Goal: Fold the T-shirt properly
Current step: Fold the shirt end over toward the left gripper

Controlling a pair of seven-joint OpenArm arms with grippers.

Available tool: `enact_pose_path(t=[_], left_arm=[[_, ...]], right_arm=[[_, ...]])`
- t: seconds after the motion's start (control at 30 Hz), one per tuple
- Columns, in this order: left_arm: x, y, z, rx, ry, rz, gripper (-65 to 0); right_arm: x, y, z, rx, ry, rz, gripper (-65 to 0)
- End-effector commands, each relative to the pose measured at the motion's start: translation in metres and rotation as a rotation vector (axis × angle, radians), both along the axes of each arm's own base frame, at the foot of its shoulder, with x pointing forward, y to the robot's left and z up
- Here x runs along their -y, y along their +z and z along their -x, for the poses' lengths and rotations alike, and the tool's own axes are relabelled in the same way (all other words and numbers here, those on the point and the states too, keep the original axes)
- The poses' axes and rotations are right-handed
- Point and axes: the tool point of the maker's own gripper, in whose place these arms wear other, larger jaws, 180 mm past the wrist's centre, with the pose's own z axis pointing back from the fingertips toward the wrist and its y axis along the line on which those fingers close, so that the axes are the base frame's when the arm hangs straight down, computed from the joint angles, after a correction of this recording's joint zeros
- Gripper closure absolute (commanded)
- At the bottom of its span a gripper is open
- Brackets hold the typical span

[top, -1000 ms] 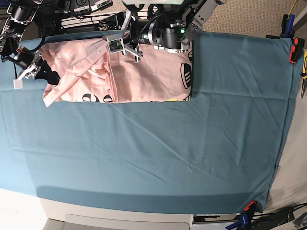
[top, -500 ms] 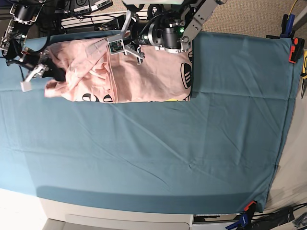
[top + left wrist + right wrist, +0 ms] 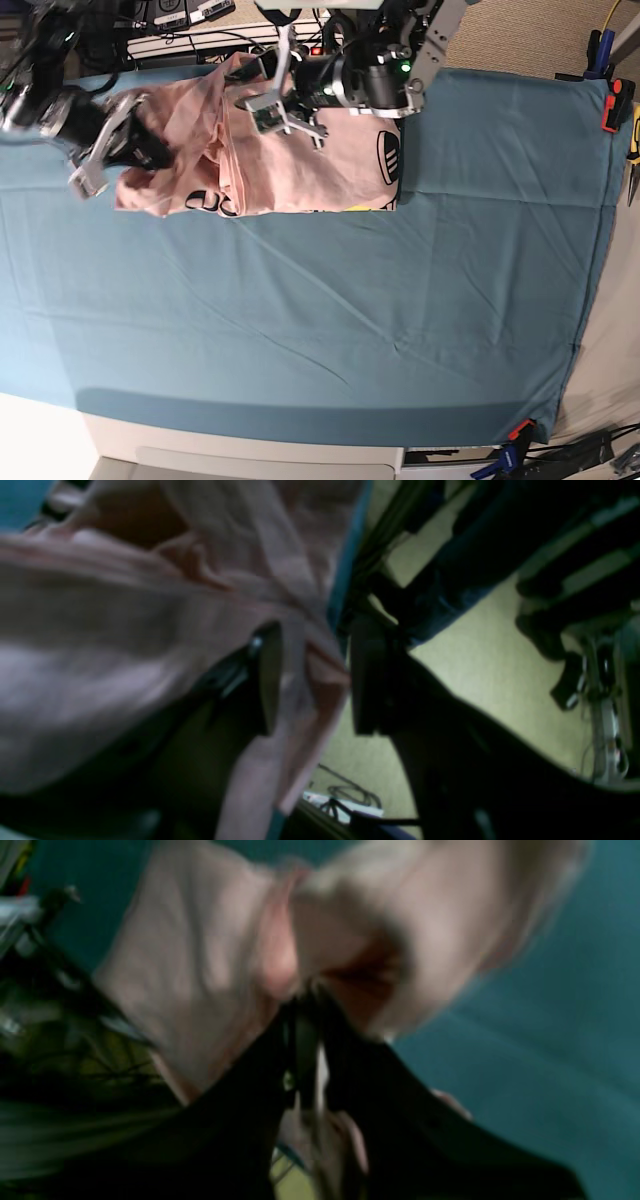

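Teal cloth (image 3: 480, 300) over table; red-black tool (image 3: 612, 108) near right edge; cables (image 3: 345, 785) below.

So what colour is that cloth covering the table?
Plain teal blue, clearest in the base view: the table cloth.

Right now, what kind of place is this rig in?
Probably a robotics lab or workshop: two robot arms over a cloth-covered table, tools along its edge, and loose cables on the floor.

a robotics lab or workshop, by the look of it: mechanical arms reach over a cloth-covered counter (image 3: 480, 300), hand tools (image 3: 616, 105) lie at its edge, and loose cables (image 3: 345, 787) trail across a pale floor (image 3: 450, 670).
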Motion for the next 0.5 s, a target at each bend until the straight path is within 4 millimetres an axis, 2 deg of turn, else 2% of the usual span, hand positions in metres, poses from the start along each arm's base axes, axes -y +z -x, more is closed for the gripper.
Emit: enact_pose_path(t=[0.0,0.07,0.17,0.3,0.47], left_arm=[[0.001,0.014,-0.005,0.011,0.018,0.060,-21.2],[-0.008,0.012,-0.009,-0.011,0.044,0.065,-21.2],[-0.021,0.007,-0.012,-0.041,0.079,0.068,-21.2],[-0.040,-0.004,-0.016,-0.055,0.108,0.026,-21.2],[-0.051,-0.011,-0.014,-0.052,0.109,-0.006,-21.2]], right_arm=[[-0.013,0.021,-0.004,0.092,0.009,-0.033,0.0],[-0.030,0.033,-0.004,0.164,-0.009,-0.051,0.0],[-0.044,0.043,-0.007,0.231,-0.057,-0.089,0.0],[-0.065,0.036,-0.011,0.230,-0.072,-0.133,0.0],[-0.113,0.028,-0.009,0.216,0.006,-0.182,0.0]])
